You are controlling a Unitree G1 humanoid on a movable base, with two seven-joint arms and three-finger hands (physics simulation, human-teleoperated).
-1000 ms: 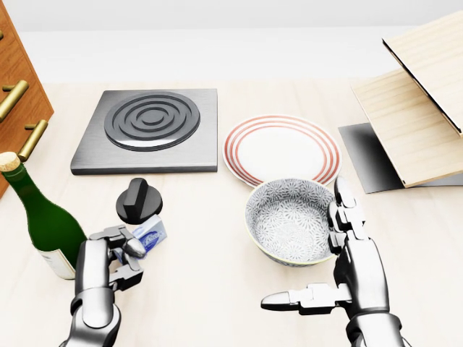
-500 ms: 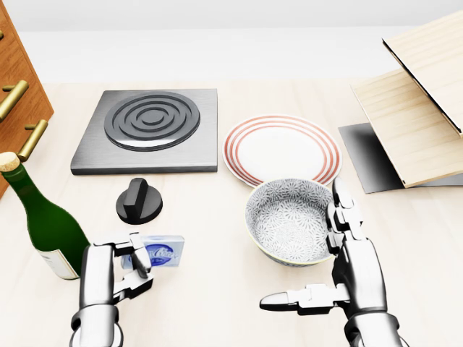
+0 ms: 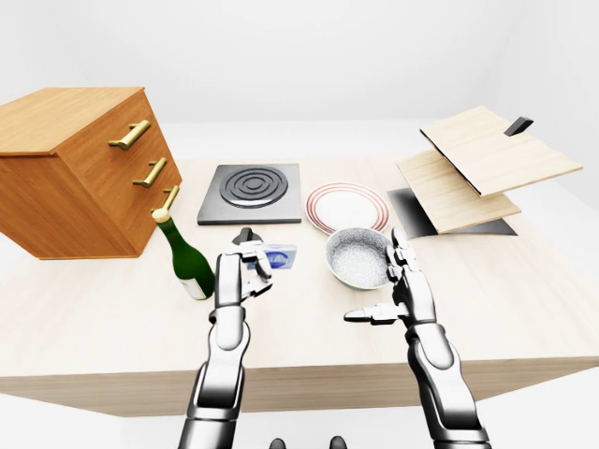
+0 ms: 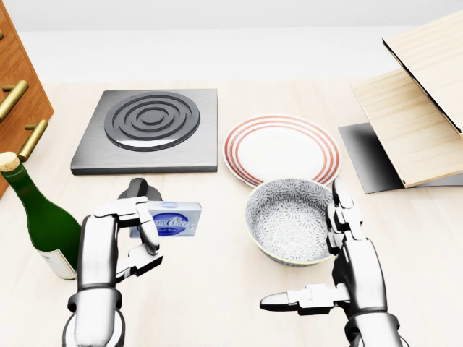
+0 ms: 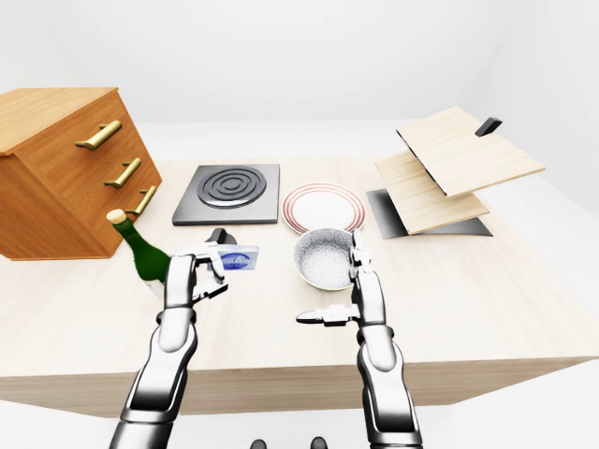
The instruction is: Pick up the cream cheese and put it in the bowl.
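My left hand is shut on the cream cheese, a small white and blue box, and holds it above the table, left of the bowl. The patterned grey bowl stands on the table below the striped plate in the head view. My right hand is open and empty, with its fingers beside the bowl's right rim and its thumb pointing left.
A green wine bottle stands left of my left hand. A black knob sits behind the box, below the stove plate. A striped plate lies above the bowl. A wooden drawer cabinet is at left, and a wooden rack at right.
My left hand has lifted the cream cheese and moved it up and to the right, toward the bowl. The box has turned to point right. The right hand has not moved.
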